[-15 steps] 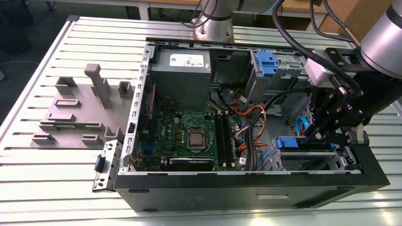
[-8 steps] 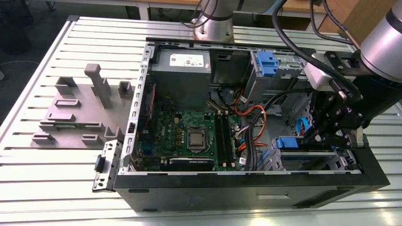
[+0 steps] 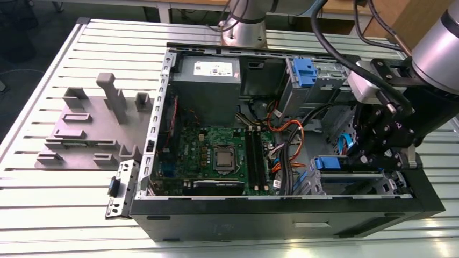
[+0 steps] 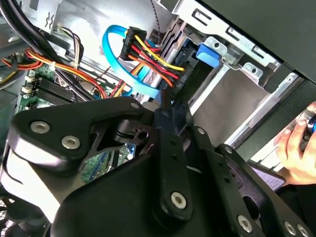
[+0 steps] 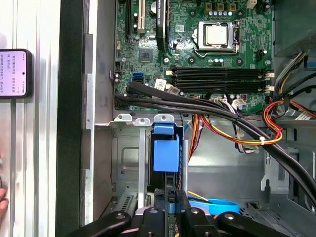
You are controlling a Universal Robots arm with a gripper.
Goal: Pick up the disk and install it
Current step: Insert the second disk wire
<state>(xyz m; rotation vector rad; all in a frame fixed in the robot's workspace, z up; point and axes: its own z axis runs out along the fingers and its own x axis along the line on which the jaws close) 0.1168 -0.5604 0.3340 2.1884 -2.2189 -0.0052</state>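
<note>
An open desktop computer case (image 3: 287, 217) lies on its side on a slatted metal table (image 3: 43, 193), motherboard (image 3: 215, 145) facing up. The robot's black gripper (image 3: 364, 157) reaches down into the corner of the case on the exterior view's right, at a metal drive cage (image 5: 126, 158). The disk (image 5: 165, 150) stands on edge in a slot of that cage, its blue plastic tab toward the motherboard. In the first wrist view the fingertips (image 5: 180, 205) sit just beside the disk's other end, in line with the slot. The fingers look drawn together; whether they nip a thin edge of the disk cannot be made out. The disk looks partly seated. Done well, the push would run straight along the slot rails, gently, with no twist. A black cable bundle (image 5: 207, 111) crosses near the blue tab and could snag. A person's hand (image 4: 296, 148) rests outside the case.
</note>
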